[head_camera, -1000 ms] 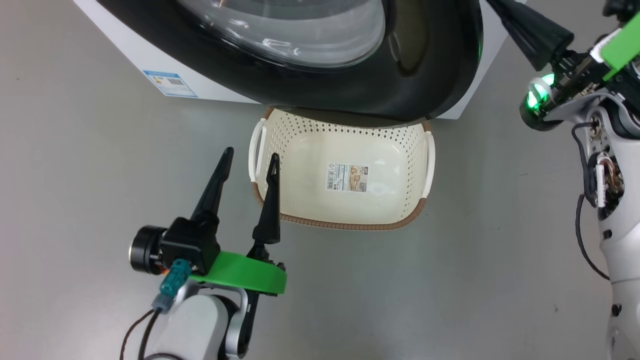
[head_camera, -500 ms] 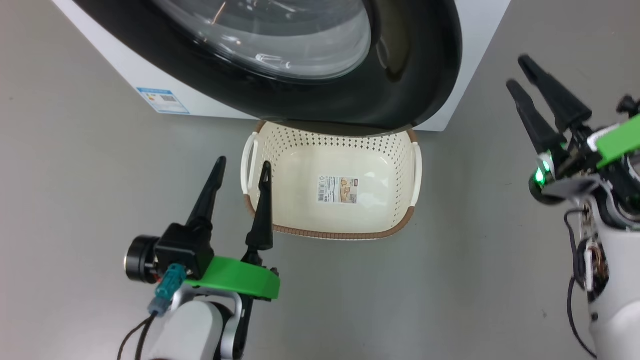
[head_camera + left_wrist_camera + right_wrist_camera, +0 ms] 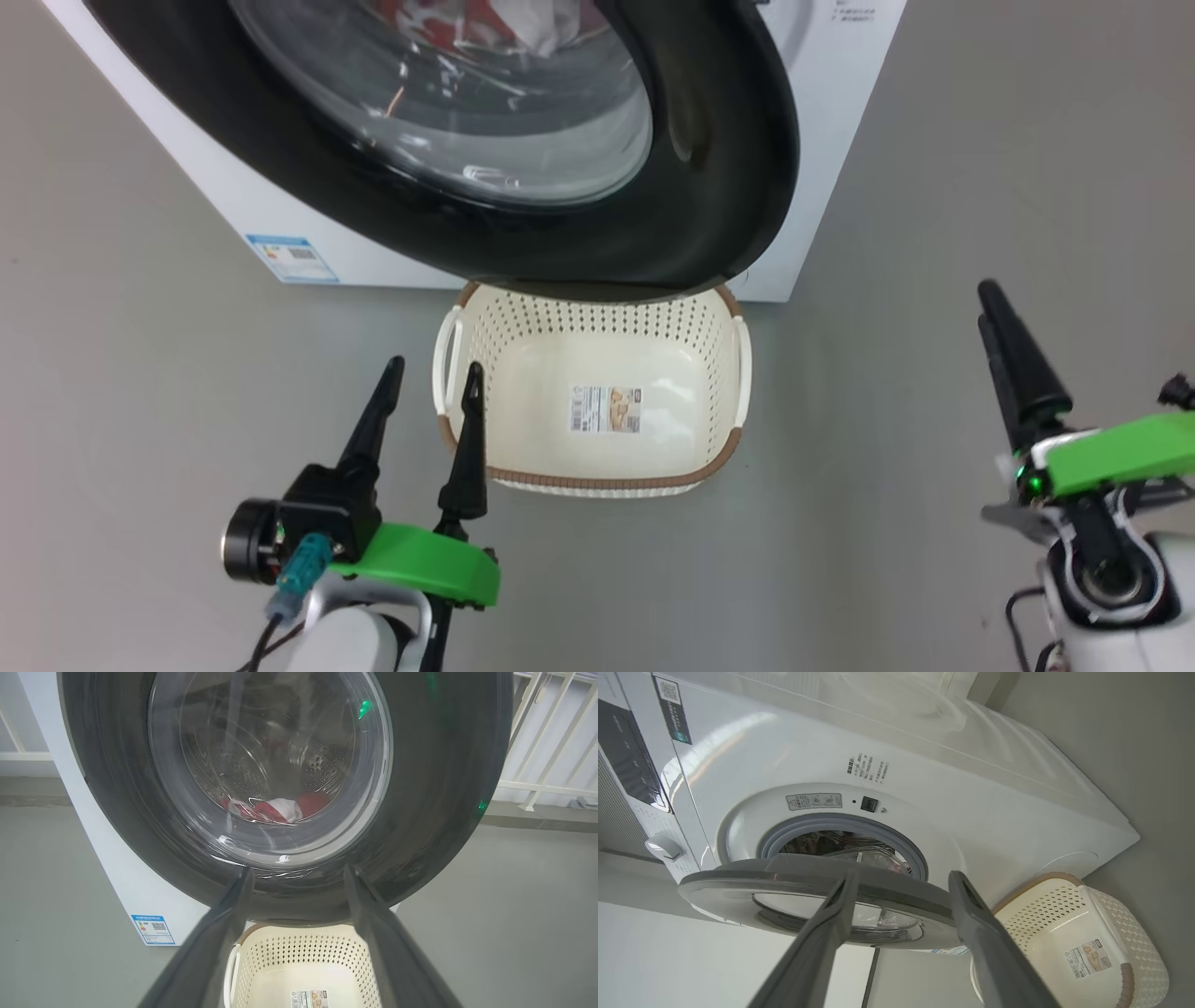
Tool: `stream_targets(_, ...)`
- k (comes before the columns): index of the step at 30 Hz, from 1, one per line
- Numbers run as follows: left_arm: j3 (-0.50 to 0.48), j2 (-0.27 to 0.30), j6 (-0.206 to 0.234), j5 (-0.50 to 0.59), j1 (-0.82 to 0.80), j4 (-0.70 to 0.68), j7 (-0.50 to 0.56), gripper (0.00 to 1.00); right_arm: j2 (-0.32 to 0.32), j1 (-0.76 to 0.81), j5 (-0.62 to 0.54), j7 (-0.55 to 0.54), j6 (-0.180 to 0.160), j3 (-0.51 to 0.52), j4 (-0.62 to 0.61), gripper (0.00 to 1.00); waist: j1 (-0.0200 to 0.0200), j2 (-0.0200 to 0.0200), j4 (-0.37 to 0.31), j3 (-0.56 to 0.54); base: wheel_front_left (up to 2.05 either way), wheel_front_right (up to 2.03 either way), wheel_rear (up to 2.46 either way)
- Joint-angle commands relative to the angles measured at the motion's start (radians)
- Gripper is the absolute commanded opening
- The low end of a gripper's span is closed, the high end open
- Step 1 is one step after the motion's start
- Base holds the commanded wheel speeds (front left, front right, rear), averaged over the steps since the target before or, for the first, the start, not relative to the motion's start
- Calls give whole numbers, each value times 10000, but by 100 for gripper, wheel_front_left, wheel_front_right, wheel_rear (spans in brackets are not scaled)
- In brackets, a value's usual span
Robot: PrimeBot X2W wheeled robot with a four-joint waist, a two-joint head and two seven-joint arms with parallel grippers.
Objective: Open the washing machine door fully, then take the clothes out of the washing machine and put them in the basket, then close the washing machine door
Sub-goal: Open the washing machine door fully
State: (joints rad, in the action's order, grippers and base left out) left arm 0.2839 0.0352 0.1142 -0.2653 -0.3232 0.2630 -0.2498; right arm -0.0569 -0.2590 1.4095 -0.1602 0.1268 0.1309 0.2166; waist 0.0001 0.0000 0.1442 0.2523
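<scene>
left gripper [image 3: 435,366] sits low at the lower left of head view, fingers spread wide, nothing in them. It's just beside the basket [image 3: 597,483]; one fingertip overlaps the basket's left wall in that view. right gripper [image 3: 983,303] is well off to the basket's right, over the floor [image 3: 934,280]. Its wrist view shows the fingers apart with nothing between them.

washing machine door [image 3: 719,187] is partly swung out from the washing machine [image 3: 831,112], not fully open. The bottom of its black rim overhangs the basket's far edge. The door is ahead of both grippers; neither touches it.

Left wrist view looks through the glass: the clothes [image 3: 275,808], red and white, lie at the bottom of the drum [image 3: 322,770] behind the door. Right wrist view has the door nearly edge-on, with the grey rubber ring [image 3: 896,833] exposed behind it.

The basket stands on the floor just in front of the machine, paper label [image 3: 607,409] on its bottom.
</scene>
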Motion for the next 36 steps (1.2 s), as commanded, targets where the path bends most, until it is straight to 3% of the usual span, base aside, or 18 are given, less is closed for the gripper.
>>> stream_targets(1, -424, 150, -44, 49, 151, -164, -120, 100, -83, 303, -505, 523, 39, -525, -515, 100, 0, 0, -182, -414, 0, 0, 0)
stream_targets(10, -699, 150, -217, 165, 710, -62, -120, 100, -1238, 1290, -3323, 3567, 39, -2138, -437, 100, 0, 0, -404, -1133, 0, 0, 0)
stream_targets(17, -872, 150, -321, 247, 1044, -12, -120, 100, -1594, 1360, -5662, 4196, 39, -2115, 111, 100, 0, 0, -528, -1537, 0, 0, 0)
stream_targets(27, -1017, 150, -448, 311, 1613, 78, -120, 100, -699, 1984, -10247, 4217, 39, -650, -215, 100, 0, 0, -675, -2151, 0, 0, 0)
stream_targets(36, -1137, 150, -553, 325, 1894, 163, -120, 100, -167, 2482, -11634, 4219, 39, -401, 85, 100, 0, 0, -720, -2416, 0, 0, 0)
